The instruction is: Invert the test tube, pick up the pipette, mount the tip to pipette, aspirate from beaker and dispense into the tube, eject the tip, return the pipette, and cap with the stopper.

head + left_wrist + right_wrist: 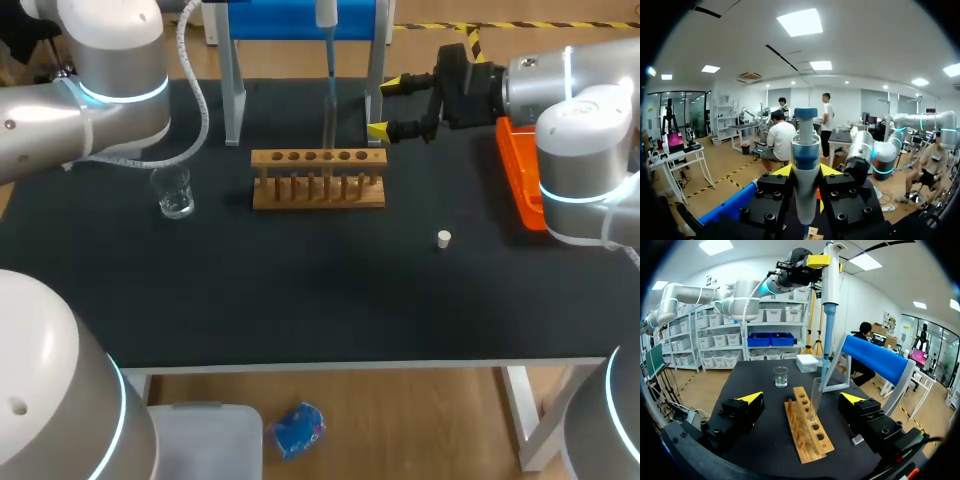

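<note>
A white and blue pipette (805, 170) stands upright between the fingers of my left gripper (805, 171), which is shut on its body. It hangs over the wooden rack (318, 178), its thin tip (328, 95) reaching down to the mouth of a clear test tube (815, 397) upright in a rack hole. My right gripper (384, 106) stands open just right of the tube, touching nothing; the tube lies ahead of its fingers. A glass beaker (175, 192) sits left of the rack. The small white stopper (444, 238) lies on the mat, front right.
A blue pipette stand (300, 20) rises behind the rack. An orange tip box (520, 170) sits at the right edge under my right arm. A white box (807, 362) rests beyond the beaker. The table (300, 300) is a black mat.
</note>
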Controlling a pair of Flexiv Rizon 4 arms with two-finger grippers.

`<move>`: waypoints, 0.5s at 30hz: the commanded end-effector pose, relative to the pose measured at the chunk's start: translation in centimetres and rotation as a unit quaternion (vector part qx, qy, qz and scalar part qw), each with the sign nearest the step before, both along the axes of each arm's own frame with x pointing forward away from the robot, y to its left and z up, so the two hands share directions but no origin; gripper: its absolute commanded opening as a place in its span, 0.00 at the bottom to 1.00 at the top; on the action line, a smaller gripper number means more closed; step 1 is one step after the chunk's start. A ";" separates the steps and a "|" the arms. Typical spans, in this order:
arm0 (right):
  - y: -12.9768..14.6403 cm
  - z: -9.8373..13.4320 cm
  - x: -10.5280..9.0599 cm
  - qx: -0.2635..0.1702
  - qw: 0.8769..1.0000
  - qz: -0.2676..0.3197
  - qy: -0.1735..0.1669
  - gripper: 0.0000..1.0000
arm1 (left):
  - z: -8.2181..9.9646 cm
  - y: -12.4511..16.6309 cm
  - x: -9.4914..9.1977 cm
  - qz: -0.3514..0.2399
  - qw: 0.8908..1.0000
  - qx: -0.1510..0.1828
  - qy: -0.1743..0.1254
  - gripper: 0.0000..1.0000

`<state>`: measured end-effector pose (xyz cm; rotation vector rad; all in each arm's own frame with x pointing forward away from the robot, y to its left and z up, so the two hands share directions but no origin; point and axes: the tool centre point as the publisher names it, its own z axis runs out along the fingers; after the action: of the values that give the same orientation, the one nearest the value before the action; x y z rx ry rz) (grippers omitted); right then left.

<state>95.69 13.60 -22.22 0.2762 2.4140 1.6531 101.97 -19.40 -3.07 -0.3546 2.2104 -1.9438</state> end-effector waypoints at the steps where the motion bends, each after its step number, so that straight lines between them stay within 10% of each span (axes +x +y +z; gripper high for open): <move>1: 0.0 -0.1 0.0 0.000 1.000 -0.001 -0.001 1.00 | 0.0 0.3 -0.5 0.005 1.000 0.012 0.007 0.00; 15: 0.0 -0.1 0.0 0.000 1.000 -0.001 -0.001 1.00 | -1.1 0.0 -0.3 0.011 1.000 0.010 -0.007 0.00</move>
<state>95.69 13.60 -22.22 0.2761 2.4139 1.6530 101.55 -19.08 -3.66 -0.3639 2.2265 -1.8895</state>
